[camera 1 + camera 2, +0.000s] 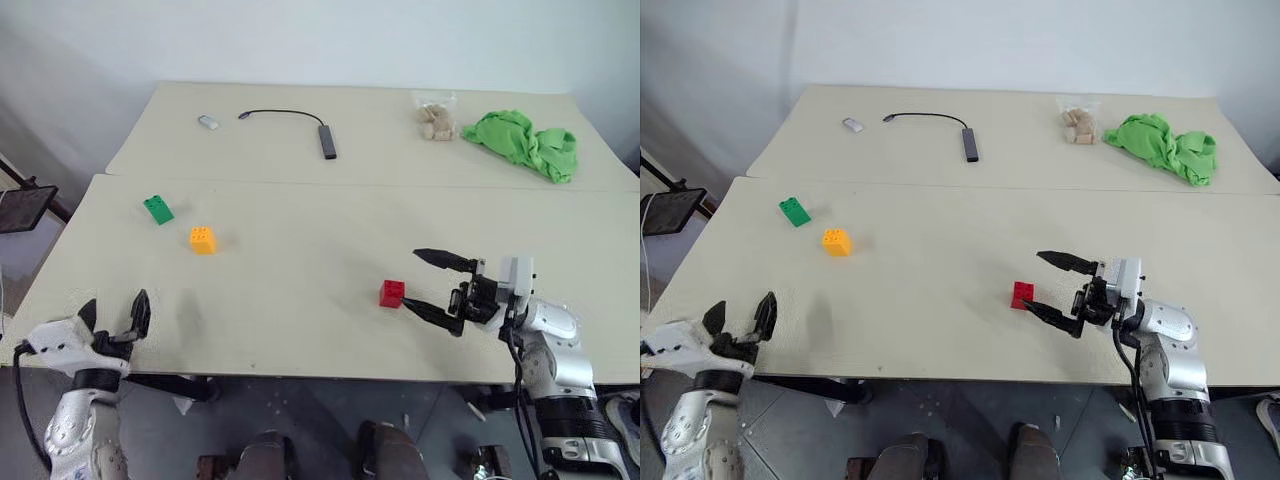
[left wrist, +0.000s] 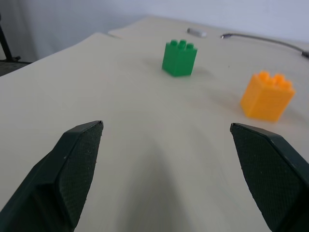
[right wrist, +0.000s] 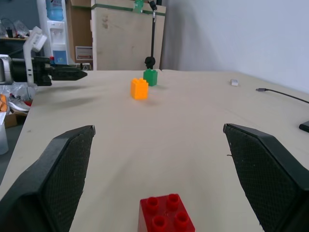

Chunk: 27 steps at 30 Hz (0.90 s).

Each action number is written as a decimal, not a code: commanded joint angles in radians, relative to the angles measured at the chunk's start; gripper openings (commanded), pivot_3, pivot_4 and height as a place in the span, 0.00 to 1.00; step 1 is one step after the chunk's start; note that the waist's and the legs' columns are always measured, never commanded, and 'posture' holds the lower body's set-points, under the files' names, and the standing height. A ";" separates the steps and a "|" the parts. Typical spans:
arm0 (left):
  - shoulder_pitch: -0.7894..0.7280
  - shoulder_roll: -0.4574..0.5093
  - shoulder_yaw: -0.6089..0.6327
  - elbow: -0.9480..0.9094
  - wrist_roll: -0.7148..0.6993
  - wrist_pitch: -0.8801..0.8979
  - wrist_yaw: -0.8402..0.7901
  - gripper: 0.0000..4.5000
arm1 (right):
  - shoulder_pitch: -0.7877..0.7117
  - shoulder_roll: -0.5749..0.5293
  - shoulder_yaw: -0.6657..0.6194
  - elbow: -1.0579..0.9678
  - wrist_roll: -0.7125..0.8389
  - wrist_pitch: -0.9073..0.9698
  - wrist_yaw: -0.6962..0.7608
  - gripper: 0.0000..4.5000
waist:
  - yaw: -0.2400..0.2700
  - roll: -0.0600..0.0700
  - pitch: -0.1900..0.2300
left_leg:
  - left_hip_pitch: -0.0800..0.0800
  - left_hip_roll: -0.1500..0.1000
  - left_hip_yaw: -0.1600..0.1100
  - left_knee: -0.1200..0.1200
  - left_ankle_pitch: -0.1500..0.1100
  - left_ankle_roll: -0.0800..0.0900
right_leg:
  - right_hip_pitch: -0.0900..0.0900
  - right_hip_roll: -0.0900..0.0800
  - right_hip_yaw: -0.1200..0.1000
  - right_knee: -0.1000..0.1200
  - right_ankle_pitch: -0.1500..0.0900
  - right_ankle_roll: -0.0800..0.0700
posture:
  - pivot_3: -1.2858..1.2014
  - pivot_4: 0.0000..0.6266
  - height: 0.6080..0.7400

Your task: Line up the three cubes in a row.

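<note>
The three cubes sit on the near beige table [image 1: 300,330]. The green cube [image 1: 157,209] is at the far left, with the yellow-orange cube [image 1: 202,240] close beside it. The red cube [image 1: 392,293] stands apart on the right. My right gripper [image 1: 410,278] is open just right of the red cube, which sits near its lower fingertip without touching the fingers. The right wrist view has the red cube [image 3: 166,217] low between the open fingers. At the table's front left corner my left gripper [image 1: 115,312] is open and empty, pointing toward the green cube [image 2: 179,58] and the orange cube [image 2: 267,95].
A second table [image 1: 250,150] adjoins at the back. It carries a black cable with an adapter [image 1: 328,140], a small grey item [image 1: 208,122], a clear bag of wooden pieces [image 1: 436,118] and a green cloth [image 1: 522,143]. A black object [image 1: 20,208] stands off the left edge.
</note>
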 commanded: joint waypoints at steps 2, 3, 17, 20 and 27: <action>-0.179 0.068 -0.040 0.077 0.093 0.065 0.123 1.00 | -0.004 -0.007 0.011 -0.041 -0.005 0.003 -0.011 0.99 | -0.002 -0.001 0.000 | 0.000 0.000 0.000 0.000 0.000 0.000 | 0.000 0.000 -0.001 0.000 0.000 0.000 | 0.52 0.24 1.00; -0.238 0.089 -0.055 0.120 0.112 0.071 0.133 1.00 | -0.007 -0.006 0.014 -0.041 -0.007 0.003 -0.017 0.99 | -0.002 -0.001 0.000 | 0.000 0.000 0.001 0.000 0.000 0.000 | 0.000 0.000 0.000 0.000 0.000 0.000 | 0.52 0.24 1.00; -0.820 0.166 -0.161 0.728 0.263 0.053 0.342 1.00 | 0.035 -0.007 0.045 -0.184 0.010 0.094 -0.085 0.99 | -0.002 -0.003 0.000 | -0.001 -0.001 0.003 -0.002 0.001 -0.001 | 0.000 0.001 -0.002 -0.001 0.001 0.002 | 0.52 0.24 1.00; -0.860 0.161 -0.165 0.799 0.264 0.036 0.366 1.00 | 0.041 -0.005 0.051 -0.210 0.014 0.112 -0.095 0.99 | -0.004 -0.003 0.001 | -0.001 -0.001 0.003 -0.002 0.001 -0.001 | -0.001 0.001 -0.002 0.000 0.001 0.002 | 0.52 0.24 1.00; -0.926 0.158 -0.176 0.902 0.285 0.031 0.456 1.00 | 0.038 -0.004 0.055 -0.222 0.015 0.126 -0.114 0.99 | -0.004 -0.004 0.001 | -0.001 -0.001 0.003 -0.002 0.001 -0.001 | -0.001 0.001 -0.002 -0.001 0.001 0.002 | 0.52 0.24 1.00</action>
